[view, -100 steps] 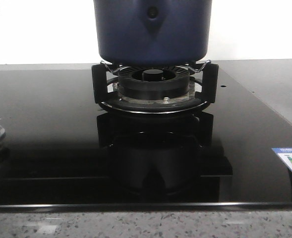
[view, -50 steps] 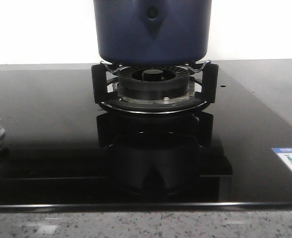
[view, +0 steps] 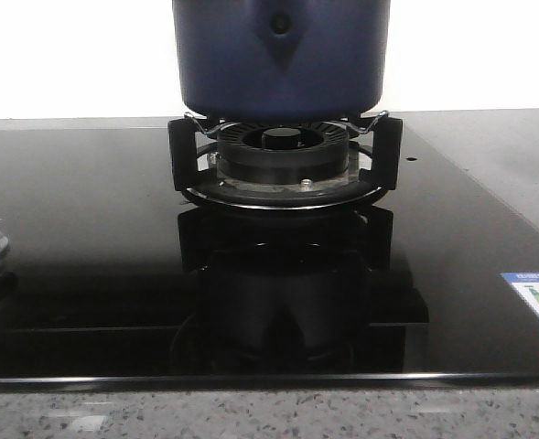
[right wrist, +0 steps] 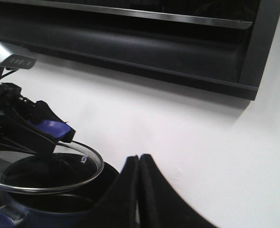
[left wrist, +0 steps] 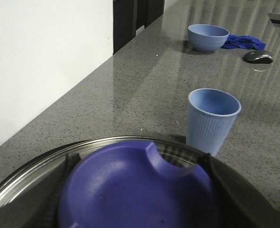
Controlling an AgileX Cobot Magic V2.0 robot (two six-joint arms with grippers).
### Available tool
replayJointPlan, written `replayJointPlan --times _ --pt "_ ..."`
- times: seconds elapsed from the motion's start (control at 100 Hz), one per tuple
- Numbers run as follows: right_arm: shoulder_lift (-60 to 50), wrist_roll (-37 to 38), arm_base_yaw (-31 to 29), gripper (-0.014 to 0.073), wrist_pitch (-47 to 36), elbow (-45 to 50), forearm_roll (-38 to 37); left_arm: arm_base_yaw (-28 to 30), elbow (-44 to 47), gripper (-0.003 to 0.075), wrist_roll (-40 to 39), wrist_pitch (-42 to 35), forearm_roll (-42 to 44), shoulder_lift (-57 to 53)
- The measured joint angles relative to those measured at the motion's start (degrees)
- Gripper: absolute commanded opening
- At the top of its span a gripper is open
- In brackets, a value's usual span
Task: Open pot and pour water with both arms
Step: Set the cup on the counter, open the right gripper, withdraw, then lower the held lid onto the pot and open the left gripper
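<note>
Your pot sits on the burner. Your left jaws clamp the blue knob of the glass lid, with a blue cup on the tabletop just beyond. Your right jaws are pressed together, empty, beside the raised lid.

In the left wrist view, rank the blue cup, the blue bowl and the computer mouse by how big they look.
1. Blue cup, largest.
2. Blue bowl.
3. Computer mouse, smallest.
The cup sits nearest the camera, so its lead over the bowl may be only apparent.
</note>
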Motion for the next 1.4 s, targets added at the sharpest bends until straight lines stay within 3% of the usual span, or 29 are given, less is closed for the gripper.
replayJointPlan --times 0.56,1.4 --pt "0.0 0.3 0.0 -0.0064 0.4 0.0 -1.1 -2.3 0.0 0.0335 5.7 -6.6 -5.5 3.3" --pt "0.0 0.3 0.0 -0.0064 1.4 1.7 -1.2 -2.3 -0.5 0.0335 7.9 -4.2 -6.6 4.8"
